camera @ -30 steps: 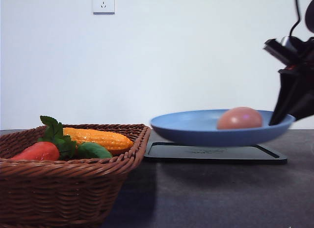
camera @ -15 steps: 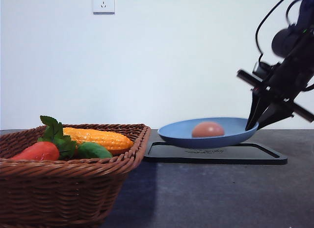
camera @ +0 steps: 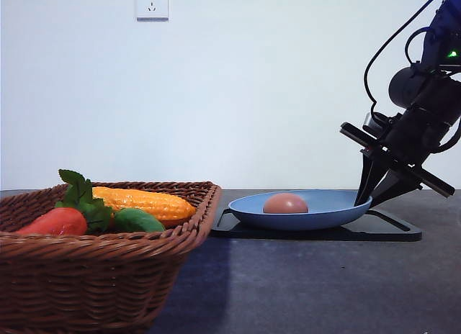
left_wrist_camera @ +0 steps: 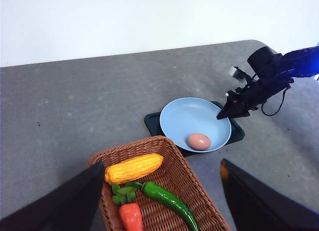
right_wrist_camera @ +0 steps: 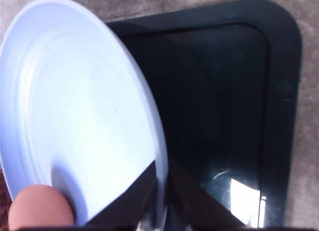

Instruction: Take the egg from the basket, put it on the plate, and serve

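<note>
— Lower now: the wide, shallow blue round plate [camera: 310, 209] has come down from its raised, nearer position and sits over the flat black rectangular tray [camera: 392, 228], further left than a second ago.

— And the right gripper [camera: 372, 195]?

— Its two dark fingers [right_wrist_camera: 134, 203] are pinched onto the plate's right rim, one above and one below the edge; the wrist view shows the rim running between them.

— Where's the small smooth pinkish-brown egg [camera: 285, 204]?

— Lying in the plate, near its middle in the front view — matte, oval, whole.

— What else is around?

— At the near left stands the brown woven wicker basket [camera: 101, 276] with a braided rim. It holds a yellow corn cob [camera: 144, 203], a long green pepper [left_wrist_camera: 167, 202] and a red-orange carrot-like vegetable with green leaves [camera: 61, 220]. Basket and tray are just beside each other on the grey table [left_wrist_camera: 75, 106]; nothing lies between plate and tray edge.

— Any writing?

— None readable. A white wall socket [camera: 152, 3] sits high on the far wall. The left gripper's dark fingers [left_wrist_camera: 55, 203] are spread wide apart above the basket, holding nothing.
</note>
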Controlling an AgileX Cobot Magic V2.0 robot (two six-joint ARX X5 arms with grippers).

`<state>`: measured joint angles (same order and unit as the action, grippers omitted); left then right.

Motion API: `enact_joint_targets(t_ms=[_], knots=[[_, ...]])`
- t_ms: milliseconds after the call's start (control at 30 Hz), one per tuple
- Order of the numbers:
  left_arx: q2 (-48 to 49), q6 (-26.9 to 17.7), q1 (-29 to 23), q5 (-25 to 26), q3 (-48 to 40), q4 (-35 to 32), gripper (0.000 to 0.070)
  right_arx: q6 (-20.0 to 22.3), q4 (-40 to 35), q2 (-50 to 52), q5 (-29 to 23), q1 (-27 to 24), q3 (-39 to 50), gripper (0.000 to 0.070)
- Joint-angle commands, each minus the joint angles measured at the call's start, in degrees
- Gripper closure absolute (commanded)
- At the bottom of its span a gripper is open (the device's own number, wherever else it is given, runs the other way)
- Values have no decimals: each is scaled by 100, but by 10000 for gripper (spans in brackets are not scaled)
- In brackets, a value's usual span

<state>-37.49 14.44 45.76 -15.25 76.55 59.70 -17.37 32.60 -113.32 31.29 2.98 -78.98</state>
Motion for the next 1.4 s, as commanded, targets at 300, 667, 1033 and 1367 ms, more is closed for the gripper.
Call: enact_joint_targets(t_ms=[300,667,1033,1367], knots=[[-389,38,33,-24,114,-56,282,92,5,-133,-136,5,-151,478],[-1014,-113,33,-30,114,-286,409,195,372,764,-183,-330,-153,511],[-2214,-1081,2,-1066,50,-713,700,1003,1410,2563,-676,57,-149,700],[-2475,-1413,-830,-1158,-727,-1666,700,1081,1714,3972,-2089,1500,12,700]])
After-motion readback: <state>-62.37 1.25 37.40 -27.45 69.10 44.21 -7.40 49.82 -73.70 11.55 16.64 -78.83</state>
